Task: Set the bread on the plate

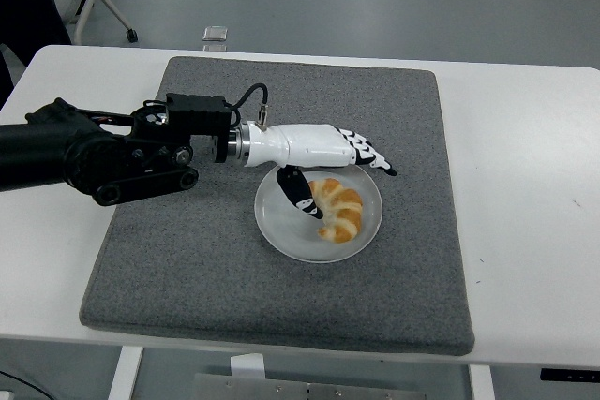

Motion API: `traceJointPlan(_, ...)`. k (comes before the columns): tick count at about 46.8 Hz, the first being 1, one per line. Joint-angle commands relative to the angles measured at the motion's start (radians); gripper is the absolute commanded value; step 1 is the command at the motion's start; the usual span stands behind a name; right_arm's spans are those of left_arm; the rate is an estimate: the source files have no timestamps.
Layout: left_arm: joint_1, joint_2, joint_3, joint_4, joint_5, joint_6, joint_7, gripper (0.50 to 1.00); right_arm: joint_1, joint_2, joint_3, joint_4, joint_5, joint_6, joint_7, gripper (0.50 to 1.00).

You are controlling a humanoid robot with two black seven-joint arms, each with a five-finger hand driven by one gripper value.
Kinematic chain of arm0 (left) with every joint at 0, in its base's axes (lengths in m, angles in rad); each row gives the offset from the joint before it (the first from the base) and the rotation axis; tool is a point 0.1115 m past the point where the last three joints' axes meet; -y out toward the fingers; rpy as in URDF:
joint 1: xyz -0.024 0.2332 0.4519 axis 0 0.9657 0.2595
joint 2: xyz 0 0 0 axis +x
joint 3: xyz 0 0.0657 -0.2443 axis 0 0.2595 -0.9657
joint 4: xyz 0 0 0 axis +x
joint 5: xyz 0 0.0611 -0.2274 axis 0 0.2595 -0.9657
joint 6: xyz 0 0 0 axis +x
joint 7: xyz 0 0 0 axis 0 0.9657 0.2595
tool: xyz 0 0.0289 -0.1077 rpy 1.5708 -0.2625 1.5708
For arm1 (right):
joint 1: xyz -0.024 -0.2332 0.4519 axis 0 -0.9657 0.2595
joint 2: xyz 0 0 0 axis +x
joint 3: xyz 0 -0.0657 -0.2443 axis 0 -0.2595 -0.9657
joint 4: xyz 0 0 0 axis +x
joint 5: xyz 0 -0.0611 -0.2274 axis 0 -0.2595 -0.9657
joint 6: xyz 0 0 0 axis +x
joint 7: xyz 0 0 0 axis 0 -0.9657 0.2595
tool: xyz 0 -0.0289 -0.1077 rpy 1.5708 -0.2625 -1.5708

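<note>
A golden croissant (337,209) lies on the light grey round plate (281,236) in the middle of the grey mat. My left hand (323,155), white with black fingertips, hovers just above the plate's far edge. Its fingers (373,155) are spread and point right, the thumb (298,196) hangs down beside the croissant's left end. The hand holds nothing. The black left arm (103,156) comes in from the left edge. The right arm is out of view.
The grey mat (225,269) covers most of the white table (525,194). A chair leg with a castor (111,12) and a small white object (216,36) are on the floor beyond the table's far edge.
</note>
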Motion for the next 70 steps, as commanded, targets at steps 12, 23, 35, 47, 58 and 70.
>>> traceJointPlan(12,0.007,0.003,-0.117,0.010,-0.237,-0.005,0.000,0.992,-0.001,0.000,0.000,0.000,0.000,0.001,0.000,0.930)
traceJointPlan(23,0.027,0.003,-0.203,0.040,-0.375,0.001,0.003,0.992,0.000,0.000,0.000,0.000,0.000,0.001,0.000,0.930)
traceJointPlan(35,0.043,0.003,-0.270,0.074,-0.593,-0.002,0.004,0.992,0.000,0.000,0.000,0.000,0.000,0.001,0.000,0.930)
traceJointPlan(47,0.052,-0.033,-0.275,0.198,-0.857,0.008,0.004,0.992,0.000,0.000,0.000,0.000,0.000,0.001,0.000,0.930)
traceJointPlan(58,0.107,-0.068,-0.373,0.315,-0.993,0.008,0.006,0.992,0.000,0.000,0.000,0.000,0.000,-0.001,0.000,0.930)
traceJointPlan(70,0.168,-0.082,-0.496,0.408,-1.173,0.001,0.012,0.992,0.000,0.000,0.000,0.000,0.001,0.001,0.000,0.932)
